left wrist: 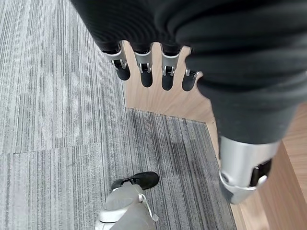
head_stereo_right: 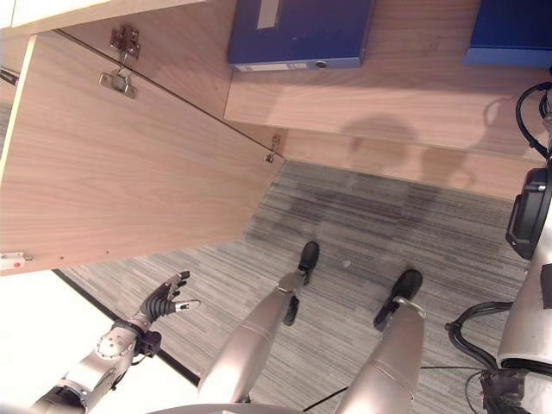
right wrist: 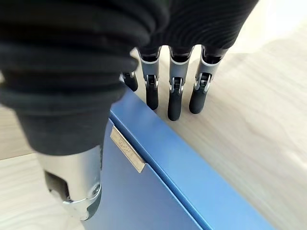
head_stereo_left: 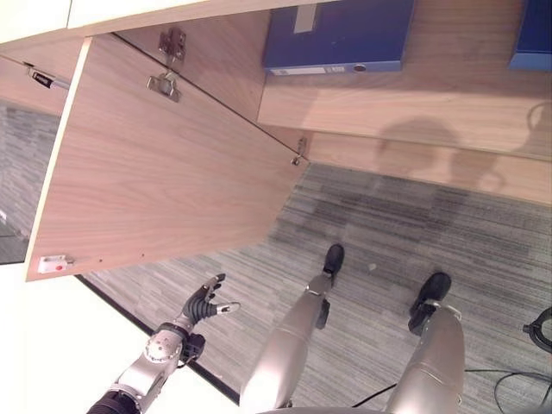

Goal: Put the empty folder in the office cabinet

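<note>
In the right wrist view a blue folder (right wrist: pixel 158 191) with a small metal label holder (right wrist: pixel 127 148) stands on the pale wood shelf. My right hand (right wrist: pixel 175 91) is at its upper edge, open, with straight fingers down one side and the thumb (right wrist: pixel 72 191) along the blue face. The eye views show the open office cabinet with one blue folder (head_stereo_left: pixel 336 34) on its shelf (head_stereo_left: pixel 388 99) and another blue folder (head_stereo_right: pixel 513 30) at the far right. My left hand (head_stereo_left: pixel 203 304) hangs open and empty, low beside the cabinet door (head_stereo_left: pixel 155 172).
The wooden door stands swung open to the left, with hinges (head_stereo_left: pixel 164 84) along its inner edge. Below the shelf lies grey striped carpet (head_stereo_left: pixel 388 233). A white surface (head_stereo_left: pixel 52 345) fills the lower left corner.
</note>
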{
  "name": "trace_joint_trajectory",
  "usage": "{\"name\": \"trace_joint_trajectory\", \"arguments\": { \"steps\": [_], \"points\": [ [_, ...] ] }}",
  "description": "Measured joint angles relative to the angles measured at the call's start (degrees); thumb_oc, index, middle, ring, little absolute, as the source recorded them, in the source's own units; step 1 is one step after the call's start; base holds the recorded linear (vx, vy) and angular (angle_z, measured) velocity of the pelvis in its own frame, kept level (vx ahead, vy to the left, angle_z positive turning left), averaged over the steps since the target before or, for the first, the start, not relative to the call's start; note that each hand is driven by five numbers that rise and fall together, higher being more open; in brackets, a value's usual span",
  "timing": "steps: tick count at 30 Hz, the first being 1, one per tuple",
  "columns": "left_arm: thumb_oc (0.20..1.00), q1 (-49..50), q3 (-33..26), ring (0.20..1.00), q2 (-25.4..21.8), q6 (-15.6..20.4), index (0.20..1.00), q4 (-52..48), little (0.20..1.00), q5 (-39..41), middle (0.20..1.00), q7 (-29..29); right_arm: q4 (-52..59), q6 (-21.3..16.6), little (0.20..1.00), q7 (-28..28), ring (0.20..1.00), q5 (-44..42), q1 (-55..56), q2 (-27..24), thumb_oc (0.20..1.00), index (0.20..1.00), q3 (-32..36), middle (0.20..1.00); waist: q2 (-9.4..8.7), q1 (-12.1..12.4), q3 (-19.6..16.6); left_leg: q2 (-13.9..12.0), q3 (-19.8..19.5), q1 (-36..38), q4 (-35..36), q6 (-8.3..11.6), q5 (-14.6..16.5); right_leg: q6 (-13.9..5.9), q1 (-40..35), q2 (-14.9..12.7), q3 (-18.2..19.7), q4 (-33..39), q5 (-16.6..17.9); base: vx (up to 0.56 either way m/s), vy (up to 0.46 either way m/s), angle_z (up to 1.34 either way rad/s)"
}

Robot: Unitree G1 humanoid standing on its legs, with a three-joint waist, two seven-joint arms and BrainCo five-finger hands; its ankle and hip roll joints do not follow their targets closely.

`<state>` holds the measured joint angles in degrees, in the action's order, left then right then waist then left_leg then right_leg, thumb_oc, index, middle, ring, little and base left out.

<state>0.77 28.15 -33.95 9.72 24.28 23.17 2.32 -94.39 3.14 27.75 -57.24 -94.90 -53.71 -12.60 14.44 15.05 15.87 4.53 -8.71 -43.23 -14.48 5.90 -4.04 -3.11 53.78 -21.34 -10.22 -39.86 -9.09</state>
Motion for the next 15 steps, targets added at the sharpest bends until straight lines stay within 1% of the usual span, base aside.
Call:
{"name": "trace_joint_trajectory", "arguments": {
  "steps": [5,10,15],
  "points": [
    [1.000,0.00,0.01,1.000,0.22,-0.05,1.000,0.01,1.000,0.02,1.000,0.88,0.00,-0.03,1.000,0.50,1.000,0.06,0.14,0.25,1.000,1.000,1.46,1.000,0.01,-0.07,0.00,0.00,0.08,0.49,0.32,-0.02,-0.01,-0.05,-0.43,0.00,0.00,0.27,0.02,0.00,0.000,0.00],
    [1.000,0.00,0.01,1.000,0.22,-0.06,1.000,0.04,1.000,0.02,1.000,0.97,-0.08,0.04,1.000,0.48,1.000,0.10,0.16,0.25,1.000,1.000,1.55,1.000,0.01,-0.01,-0.01,0.00,0.11,0.67,0.37,-0.03,-0.01,-0.05,-0.56,0.00,0.01,0.31,0.02,0.00,0.000,0.00],
    [1.000,1.11,-0.49,1.000,0.22,0.10,1.000,-0.44,1.000,0.12,1.000,0.61,0.31,1.24,1.000,0.15,1.000,0.95,0.14,0.69,1.000,1.000,-1.27,1.000,0.06,0.45,-0.04,0.00,0.31,1.72,1.30,-0.15,-0.29,-0.09,-1.06,-0.05,0.25,0.36,-0.01,0.00,0.000,0.00]
  ]
}}
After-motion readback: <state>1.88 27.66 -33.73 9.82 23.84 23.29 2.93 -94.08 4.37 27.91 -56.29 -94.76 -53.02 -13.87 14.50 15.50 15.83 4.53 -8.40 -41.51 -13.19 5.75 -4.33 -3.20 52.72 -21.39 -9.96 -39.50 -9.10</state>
